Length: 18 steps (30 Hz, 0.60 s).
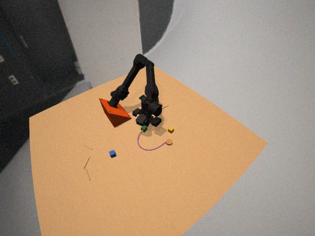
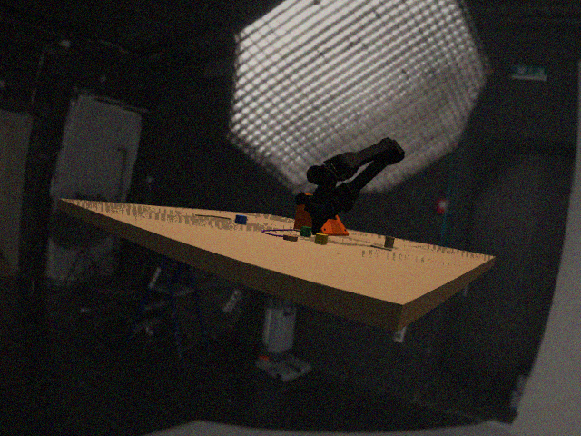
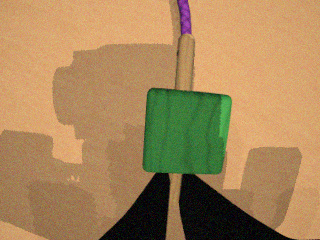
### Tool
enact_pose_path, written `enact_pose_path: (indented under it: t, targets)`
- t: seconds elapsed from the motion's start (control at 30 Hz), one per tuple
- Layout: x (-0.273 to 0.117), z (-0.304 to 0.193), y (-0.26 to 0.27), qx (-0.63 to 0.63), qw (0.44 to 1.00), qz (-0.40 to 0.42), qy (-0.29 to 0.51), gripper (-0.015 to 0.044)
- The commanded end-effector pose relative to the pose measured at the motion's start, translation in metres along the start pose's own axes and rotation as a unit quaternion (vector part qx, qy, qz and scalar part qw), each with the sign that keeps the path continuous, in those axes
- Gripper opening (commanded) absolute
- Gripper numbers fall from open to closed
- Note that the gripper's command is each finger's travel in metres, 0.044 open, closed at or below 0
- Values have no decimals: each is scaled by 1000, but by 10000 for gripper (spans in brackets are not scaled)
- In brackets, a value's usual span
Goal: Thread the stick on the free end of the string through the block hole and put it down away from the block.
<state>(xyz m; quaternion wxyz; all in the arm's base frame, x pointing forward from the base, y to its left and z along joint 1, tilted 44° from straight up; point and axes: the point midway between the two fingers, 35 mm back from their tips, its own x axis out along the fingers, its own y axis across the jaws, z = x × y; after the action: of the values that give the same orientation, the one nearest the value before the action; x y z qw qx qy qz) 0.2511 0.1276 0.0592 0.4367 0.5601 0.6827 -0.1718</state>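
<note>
Wrist: end effector [image 1: 145, 125] [image 2: 316, 232] [image 3: 172, 176] pinching stick [image 1: 141, 131] [image 3: 185, 62], visible both sides of green block [image 1: 143, 128] [image 2: 306, 231] [image 3: 185, 132] | exterior only: olive block [image 2: 388, 242], right on table [image 1: 162, 188] [image 2: 290, 255] [image 3: 270, 65]

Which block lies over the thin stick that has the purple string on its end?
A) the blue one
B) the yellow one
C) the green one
C: the stick shows on both sides of the green block, with the purple string at its far end.
</note>
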Motion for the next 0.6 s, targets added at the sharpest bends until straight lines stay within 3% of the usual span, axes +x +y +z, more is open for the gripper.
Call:
enact_pose_path:
  t: [0.0, 0.57]
  targets:
    - [0, 0, -1, 1, 1000, 0, -2, 0]
    - [-3, -19, -2, 1, 1000, 0, -2, 0]
